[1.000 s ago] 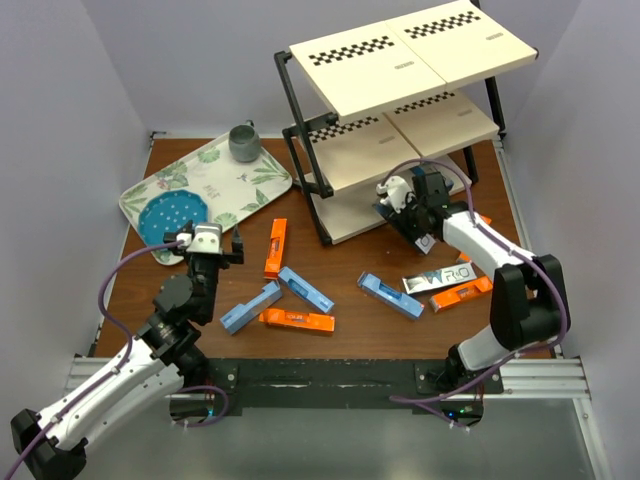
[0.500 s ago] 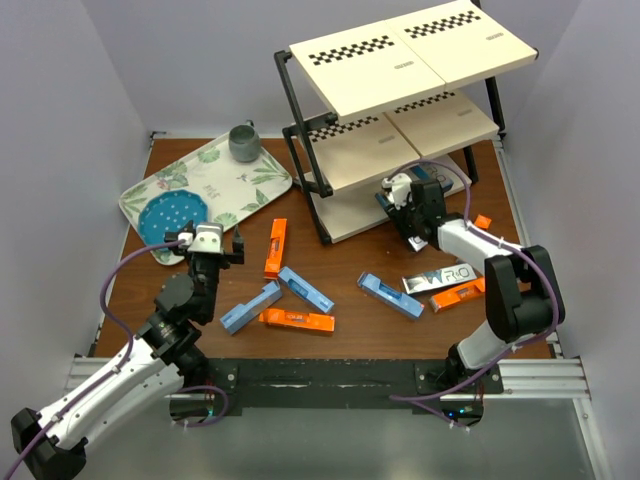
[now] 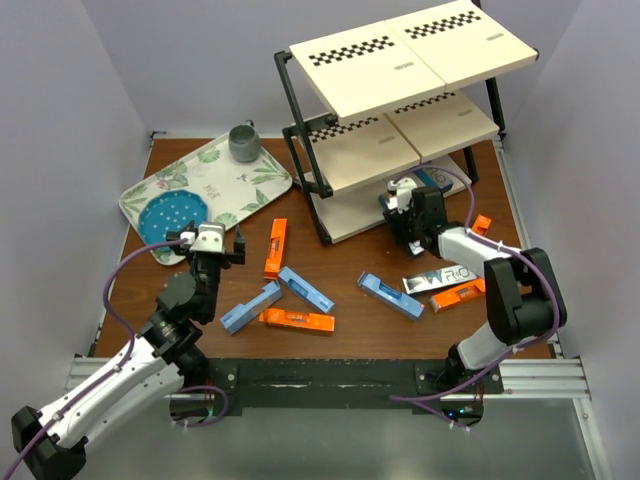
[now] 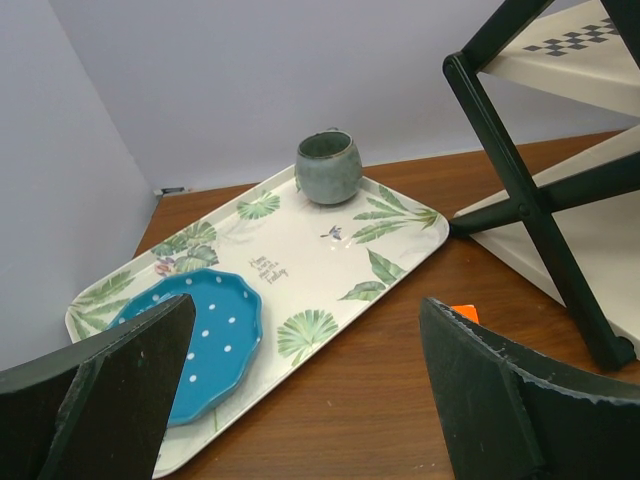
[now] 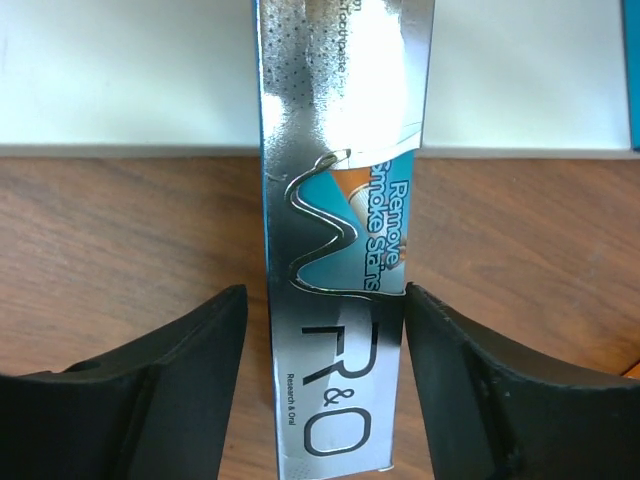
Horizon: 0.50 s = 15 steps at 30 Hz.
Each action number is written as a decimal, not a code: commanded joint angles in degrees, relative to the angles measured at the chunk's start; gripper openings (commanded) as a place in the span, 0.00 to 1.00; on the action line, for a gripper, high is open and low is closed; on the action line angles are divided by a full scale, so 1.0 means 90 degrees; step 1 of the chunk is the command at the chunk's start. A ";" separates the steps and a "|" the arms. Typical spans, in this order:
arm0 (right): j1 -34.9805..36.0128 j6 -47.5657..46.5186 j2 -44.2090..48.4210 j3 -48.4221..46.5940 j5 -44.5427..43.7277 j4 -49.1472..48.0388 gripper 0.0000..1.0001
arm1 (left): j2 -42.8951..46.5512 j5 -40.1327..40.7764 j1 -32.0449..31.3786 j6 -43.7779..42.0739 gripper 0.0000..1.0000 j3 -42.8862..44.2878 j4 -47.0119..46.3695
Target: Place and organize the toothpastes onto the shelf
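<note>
- Silver, mirror-bright card: a long slim silver carton (image 5: 340,250) with dark lettering and a teal patch lies flat. Its far end overlaps the lowest cream board of the shelf (image 3: 370,155), and its near end is over the wood.
- Right end effector (image 5: 325,310): its matte black fingers straddle this carton, parted. A clear gap shows at the left finger, while the right finger's edge meets the carton's edge, so it has no firm hold.
- Left end effector (image 4: 308,320): its blunt black fingers are spread wide with nothing between them, above the brown wooden worktop (image 4: 360,400).
- Shelf: a black metal frame carries slanted, smooth cream boards, with checker strips along the upper ones.
- Loose on the worktop, left of centre: an orange carton (image 3: 276,247), a blue carton (image 3: 306,288), a second blue carton (image 3: 250,306) and a second orange carton (image 3: 296,320).
- Nearer the right arm: a third blue carton (image 3: 390,295), a second silver carton (image 3: 438,277) and a third orange carton (image 3: 460,292) just beside it.
- A leaf-printed white tray (image 4: 330,260) holds a round grey-green glazed mug (image 4: 327,167) and a blue dotted plate (image 4: 205,340) with a wavy rim.
</note>
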<state>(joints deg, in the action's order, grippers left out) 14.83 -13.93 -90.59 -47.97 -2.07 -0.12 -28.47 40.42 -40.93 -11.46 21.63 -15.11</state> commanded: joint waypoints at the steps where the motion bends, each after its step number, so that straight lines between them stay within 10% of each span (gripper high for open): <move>1: -0.0114 0.0396 0.0406 0.0260 0.0121 -0.0513 0.71 | -0.0030 -0.0078 0.0026 0.0141 0.99 0.0087 -0.0137; 15: -0.0729 0.0757 0.1539 0.1481 0.0932 -0.0671 0.82 | -0.0059 -0.0156 0.0026 0.0180 0.99 0.0087 -0.0137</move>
<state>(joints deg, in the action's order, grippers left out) 9.65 -9.15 -78.26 -36.36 3.16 -4.84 -28.86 39.81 -40.93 -11.29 21.63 -14.92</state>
